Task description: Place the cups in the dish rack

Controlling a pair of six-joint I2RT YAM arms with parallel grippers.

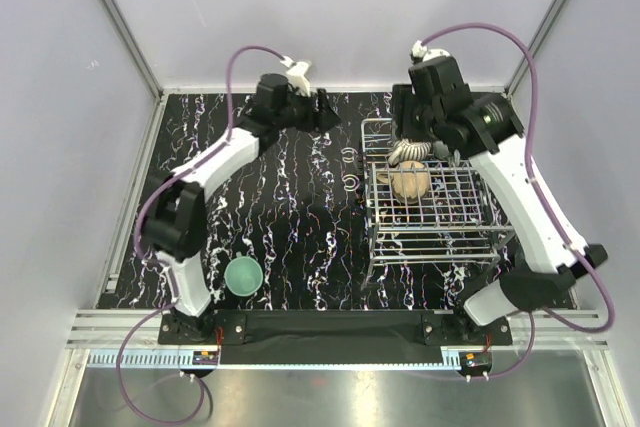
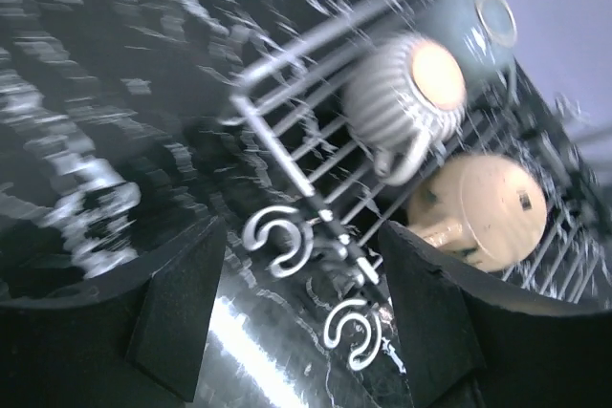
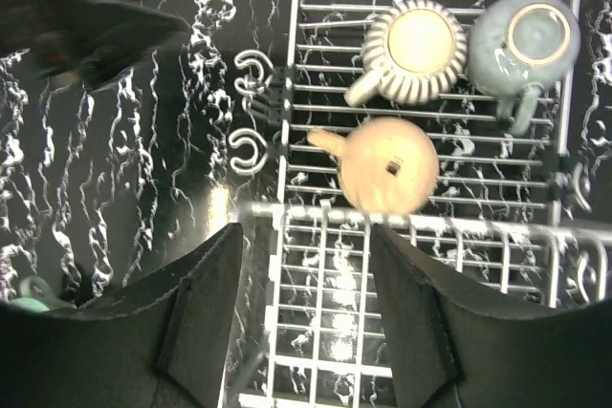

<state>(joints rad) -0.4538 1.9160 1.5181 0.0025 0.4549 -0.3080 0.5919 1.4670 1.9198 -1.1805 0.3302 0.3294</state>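
The silver wire dish rack (image 1: 432,237) stands right of centre. Three cups sit bottom-up in its far end: a cream ribbed cup (image 3: 418,40), a grey-green cup (image 3: 529,35) and a tan cup (image 3: 390,164). The tan cup (image 1: 408,182) and the ribbed cup (image 1: 405,152) also show from above. A teal-green cup (image 1: 243,275) stands on the table by the left arm's base. My right gripper (image 3: 306,332) is open and empty above the rack. My left gripper (image 2: 301,322) is open and empty, just left of the rack's far corner.
The table (image 1: 290,217) is black with white marbling. Two wire hooks (image 2: 282,236) stick out from the rack's left side, in front of the left gripper. Grey walls close in the back and both sides.
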